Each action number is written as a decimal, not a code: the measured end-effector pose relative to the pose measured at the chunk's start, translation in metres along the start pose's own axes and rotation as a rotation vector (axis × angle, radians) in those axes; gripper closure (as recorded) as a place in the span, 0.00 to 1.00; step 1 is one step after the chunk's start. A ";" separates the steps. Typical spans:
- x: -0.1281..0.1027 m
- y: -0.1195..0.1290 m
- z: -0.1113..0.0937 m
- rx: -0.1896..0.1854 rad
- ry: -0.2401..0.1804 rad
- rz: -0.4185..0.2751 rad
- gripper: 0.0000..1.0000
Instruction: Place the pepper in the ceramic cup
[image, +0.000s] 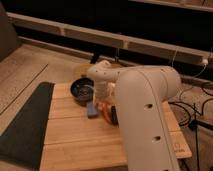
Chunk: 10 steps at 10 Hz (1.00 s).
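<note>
— Which step is in hand?

— The pickup, I'd judge. The tool (107, 101) hangs low over the wooden surface (75, 142), just right of the dark bowl (81, 90), at the end of the white arm (145, 100) that bends in from the right. The pepper (105, 112) shows as a thin orange streak right under it, just beside the tool's blue-grey fingertip (92, 109).

— Is the tool gripping it?

— The tool is part open, but I cannot tell whether it is holding the pepper. It sits right at the pepper, but whether they touch is not clear, nor whether the pepper lies flat on the surface or is lifted off it.

— And the next move?

— A firm hold on the pepper, a lift clear of the bowl, then a carry to the cup and a drop from above.

— Where is the cup?

— I can't pick it out. The arm covers much of the right of the surface, and the pale wrist could mask something small and white. A dark shape (116, 115) right of the pepper is also hard to name.
</note>
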 end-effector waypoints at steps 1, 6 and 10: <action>0.003 -0.012 0.003 0.020 0.010 0.013 0.35; -0.004 -0.043 0.005 0.104 0.007 0.009 0.35; -0.019 -0.011 0.009 0.088 -0.010 -0.061 0.35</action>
